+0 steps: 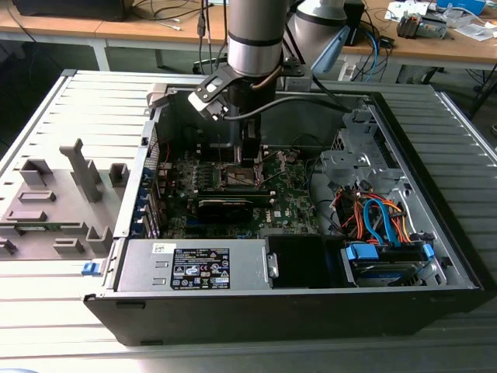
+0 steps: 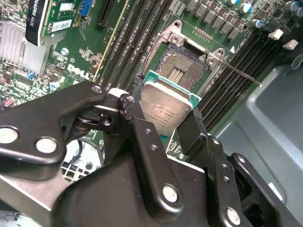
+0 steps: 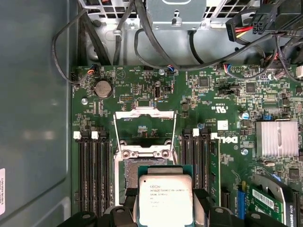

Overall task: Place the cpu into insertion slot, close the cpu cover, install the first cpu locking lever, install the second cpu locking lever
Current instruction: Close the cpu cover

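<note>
My gripper (image 2: 164, 109) is shut on the cpu (image 2: 166, 105), a flat square chip with a silvery top and a green edge, held by two opposite sides. In both wrist views the cpu (image 3: 165, 198) hangs just above the insertion slot (image 3: 129, 174), partly covering it and not seated in it. The insertion slot (image 2: 182, 71) shows its dark pinned centre. The cpu cover (image 3: 143, 114) is swung open beyond the socket, with green board showing through its window. A thin locking lever (image 2: 241, 75) sticks out beside the socket. In the exterior view the gripper (image 1: 247, 159) is low inside the computer case over the board.
Black memory slots (image 3: 92, 170) flank the socket on both sides. A finned heat sink (image 3: 277, 138) and black cables (image 3: 142, 42) lie nearby. The case walls, a drive cage (image 1: 349, 163) and a power supply (image 1: 194, 268) ring the board. A grey fixture (image 1: 54, 202) sits outside, at the exterior view's left.
</note>
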Available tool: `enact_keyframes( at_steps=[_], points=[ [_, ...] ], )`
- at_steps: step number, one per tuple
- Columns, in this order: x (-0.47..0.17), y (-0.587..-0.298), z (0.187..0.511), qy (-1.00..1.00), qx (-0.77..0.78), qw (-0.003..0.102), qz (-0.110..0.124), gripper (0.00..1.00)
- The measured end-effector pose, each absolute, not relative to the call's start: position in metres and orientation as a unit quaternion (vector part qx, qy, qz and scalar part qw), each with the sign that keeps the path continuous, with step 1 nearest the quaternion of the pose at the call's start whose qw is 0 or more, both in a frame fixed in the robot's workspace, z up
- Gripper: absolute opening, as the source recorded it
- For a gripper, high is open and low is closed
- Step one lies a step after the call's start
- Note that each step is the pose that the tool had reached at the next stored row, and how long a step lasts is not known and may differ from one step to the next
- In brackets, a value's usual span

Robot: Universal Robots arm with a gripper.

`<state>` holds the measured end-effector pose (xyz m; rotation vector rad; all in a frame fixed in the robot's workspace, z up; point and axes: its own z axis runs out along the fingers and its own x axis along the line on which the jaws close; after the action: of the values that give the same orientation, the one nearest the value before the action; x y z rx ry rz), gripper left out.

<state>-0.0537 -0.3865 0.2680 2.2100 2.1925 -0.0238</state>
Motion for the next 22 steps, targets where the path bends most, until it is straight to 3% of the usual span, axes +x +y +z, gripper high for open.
enact_keyframes(
  at_steps=[22],
  points=[
    [-0.0538,-0.3842,0.2608,0.704,0.71,0.014,-0.008,0.55]
  ],
)
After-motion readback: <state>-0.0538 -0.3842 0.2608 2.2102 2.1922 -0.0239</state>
